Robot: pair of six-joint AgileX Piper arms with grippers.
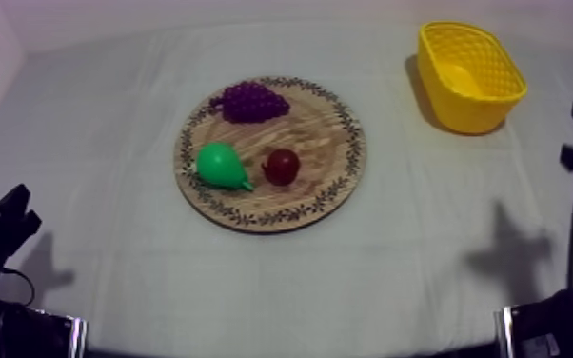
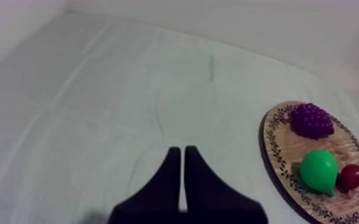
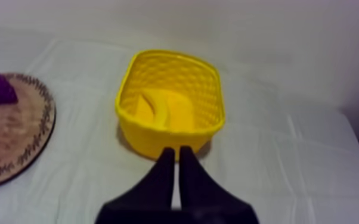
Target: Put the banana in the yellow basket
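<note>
counter: grey-white cloth counter (image 1: 109, 114) under a pale wall.
basket: yellow lattice plastic basket (image 3: 170, 134) stands well apart from the board, on the right arm's side. it holds the yellow toy banana (image 3: 158, 110), lying on its floor.
board: round wooden board with a patterned rim (image 1: 319, 143) carries purple grapes (image 1: 249, 101), a green pear (image 1: 220, 166) and a small red fruit (image 1: 281, 166).
right pincer (image 3: 173, 152): fingers together, empty, near the basket. the drop looks done.
left pincer (image 2: 183, 152): fingers together over bare cloth beside the board, idle.
</note>
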